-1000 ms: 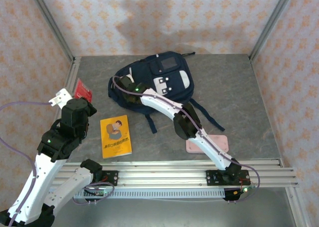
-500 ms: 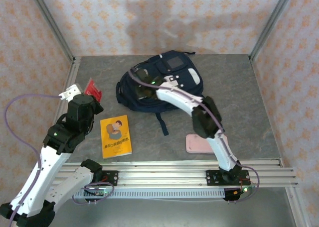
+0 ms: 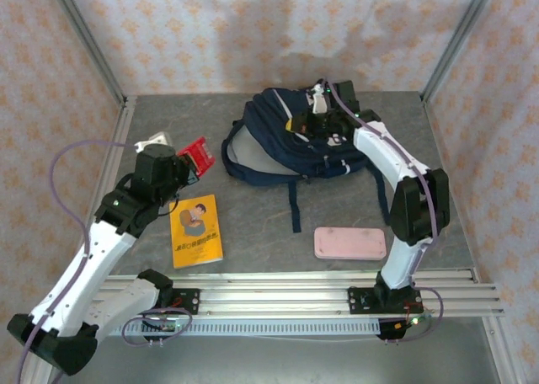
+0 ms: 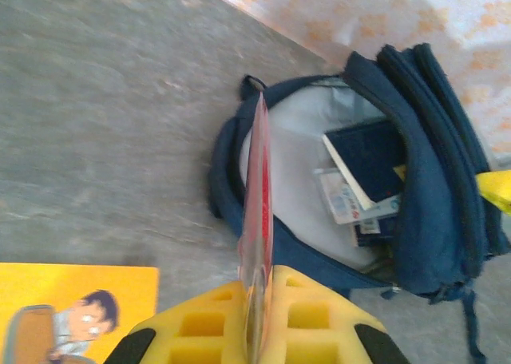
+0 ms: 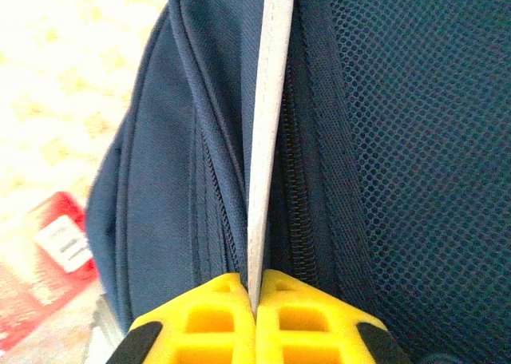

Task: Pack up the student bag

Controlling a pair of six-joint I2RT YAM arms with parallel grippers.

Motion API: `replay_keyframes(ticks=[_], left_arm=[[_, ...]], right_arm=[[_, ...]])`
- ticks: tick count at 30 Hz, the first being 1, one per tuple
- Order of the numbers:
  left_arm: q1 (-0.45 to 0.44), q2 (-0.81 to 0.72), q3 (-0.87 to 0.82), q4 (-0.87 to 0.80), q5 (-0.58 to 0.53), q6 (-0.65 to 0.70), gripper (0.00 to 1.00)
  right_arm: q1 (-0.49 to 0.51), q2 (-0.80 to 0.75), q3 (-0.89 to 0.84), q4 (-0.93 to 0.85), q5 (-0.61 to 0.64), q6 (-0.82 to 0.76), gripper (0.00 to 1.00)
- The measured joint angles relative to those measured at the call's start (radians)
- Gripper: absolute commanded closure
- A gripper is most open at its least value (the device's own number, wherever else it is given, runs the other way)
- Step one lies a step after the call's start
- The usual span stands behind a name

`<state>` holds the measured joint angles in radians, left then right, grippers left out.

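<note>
- A grey, stone-look table [image 3: 438, 173] is walled in by peach floral panels [image 3: 253, 30].
- The student bag [image 3: 286, 140] lies open at the table's far centre.
- The right gripper [image 5: 255, 300] is clamped on the bag's white trim.
- The left gripper [image 4: 257, 332] pinches a red packet [image 3: 196, 152] just left of the bag.
- A yellow book [image 3: 195, 230] and a pink case [image 3: 349, 242] lie nearer the front.

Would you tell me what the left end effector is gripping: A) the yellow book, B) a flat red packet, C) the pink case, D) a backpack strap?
B: the left end effector is shut on a flat red packet seen edge-on, while the yellow book and pink case lie apart from it.
</note>
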<state>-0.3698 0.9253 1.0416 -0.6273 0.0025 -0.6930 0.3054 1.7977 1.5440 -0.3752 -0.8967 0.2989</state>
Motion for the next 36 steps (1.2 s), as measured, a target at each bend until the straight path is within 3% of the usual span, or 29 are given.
replay_keyframes(ticks=[8, 15, 25, 36], left_arm=[[0.018, 0.156, -0.087, 0.288, 0.244, -0.169, 1.00], [0.024, 0.280, -0.139, 0.521, 0.341, -0.310, 1.00], [0.027, 0.573, -0.154, 0.929, 0.479, -0.516, 1.00], [-0.076, 0.852, 0.069, 0.977, 0.488, -0.541, 1.00]], right_arm=[[-0.066, -0.067, -0.188, 0.268, -0.237, 0.208, 1.00], [-0.098, -0.078, -0.274, 0.523, -0.358, 0.418, 1.00], [-0.105, -0.079, -0.286, 0.617, -0.443, 0.506, 1.00], [-0.106, -0.079, -0.292, 0.639, -0.469, 0.525, 1.00]])
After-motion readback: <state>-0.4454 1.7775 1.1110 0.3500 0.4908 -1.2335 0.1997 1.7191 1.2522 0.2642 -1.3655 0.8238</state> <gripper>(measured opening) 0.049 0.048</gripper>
